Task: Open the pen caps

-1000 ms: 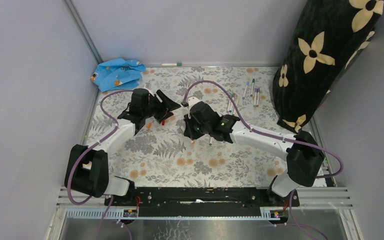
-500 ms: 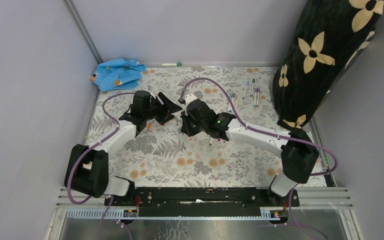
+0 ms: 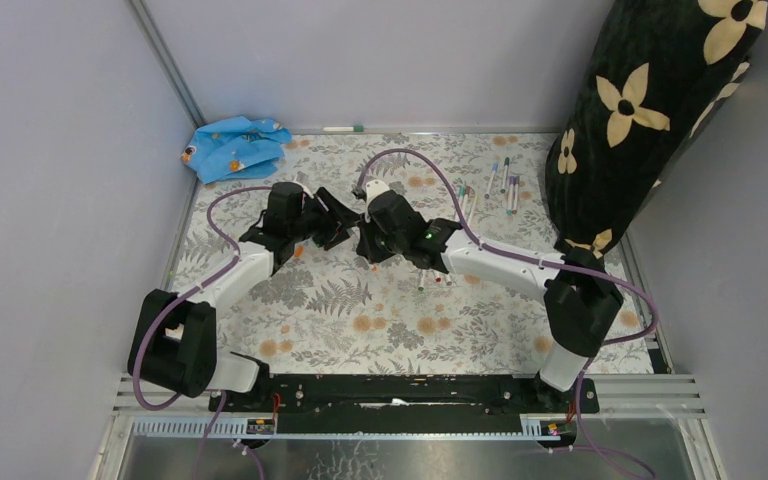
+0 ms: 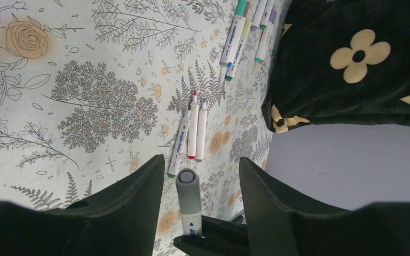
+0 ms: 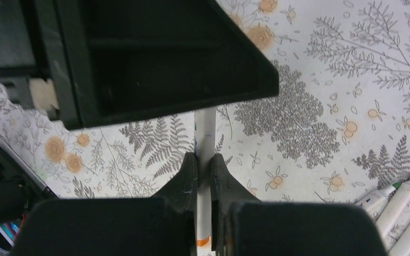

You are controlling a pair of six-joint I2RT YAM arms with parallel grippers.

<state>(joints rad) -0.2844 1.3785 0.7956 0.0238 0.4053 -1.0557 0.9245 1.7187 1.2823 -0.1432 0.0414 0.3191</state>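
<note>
My right gripper (image 5: 204, 160) is shut on the white barrel of a pen (image 5: 205, 133), held above the table. The pen's grey cap (image 4: 188, 188) points into my left gripper (image 4: 201, 160), which stands open around it with a gap on each side. From above, the left gripper (image 3: 338, 215) and the right gripper (image 3: 365, 228) meet nose to nose at mid-table. Three uncapped pens (image 4: 191, 133) with green, red and grey tips lie side by side on the cloth below. More capped pens (image 4: 243, 32) lie further off. A small orange cap (image 3: 300, 252) lies by the left arm.
The table wears a floral cloth (image 3: 360, 320). A crumpled blue cloth (image 3: 232, 147) lies in the back left corner, and one pen (image 3: 343, 128) lies along the back wall. A tall black cushion with cream flowers (image 3: 650, 110) fills the back right, with a row of pens (image 3: 500, 185) beside it.
The right arm has swung left with its pen, bringing the cap end between the left gripper's fingers. The left fingers have drawn slightly closer together.
</note>
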